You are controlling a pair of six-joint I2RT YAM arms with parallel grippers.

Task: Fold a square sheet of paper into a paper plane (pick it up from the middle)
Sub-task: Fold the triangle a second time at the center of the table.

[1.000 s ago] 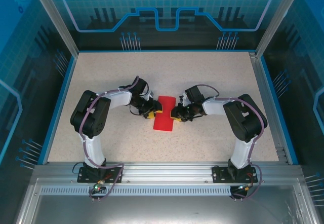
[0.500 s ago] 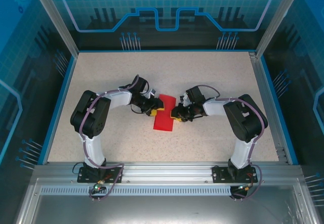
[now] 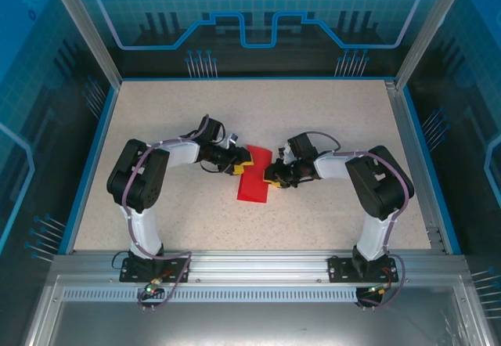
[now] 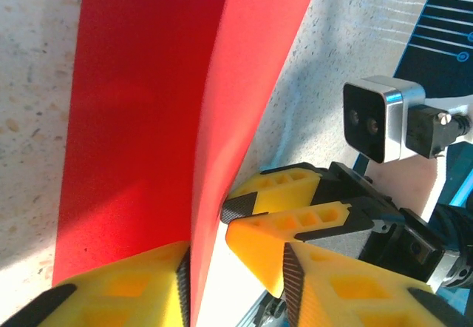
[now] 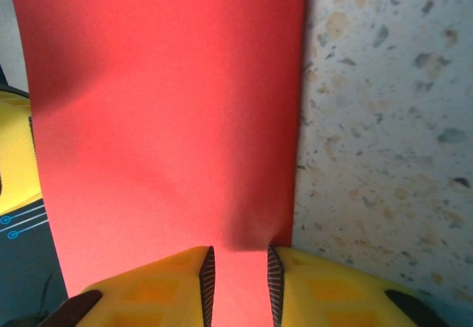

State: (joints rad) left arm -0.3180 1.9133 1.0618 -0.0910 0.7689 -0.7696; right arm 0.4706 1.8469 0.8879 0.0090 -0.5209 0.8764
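The square sheet of paper [image 3: 254, 182] is bright red and lies folded into a narrow strip at the table's middle. In the left wrist view its right flap [image 4: 244, 68] stands up off the lower layer [image 4: 126, 120]. My left gripper [image 3: 242, 160] is open at the strip's far left corner, and the raised flap leans against one pad [image 4: 182, 275]. My right gripper [image 3: 271, 178] sits at the strip's right edge. Its jaws are narrowly apart, tips on the paper [image 5: 162, 120], with red showing between them. The right gripper's fingertips [image 4: 238, 207] meet the flap's edge.
The speckled table [image 3: 329, 119] spreads out on all sides, with a raised blue border [image 3: 92, 154] and metal posts at the walls. Both arms bend inward from their bases at the near rail. The right wrist's camera [image 4: 373, 120] shows close to the left gripper.
My left gripper has lifted a little, over the strip's upper left corner, and the paper's flap there has risen. The right gripper has stayed put.
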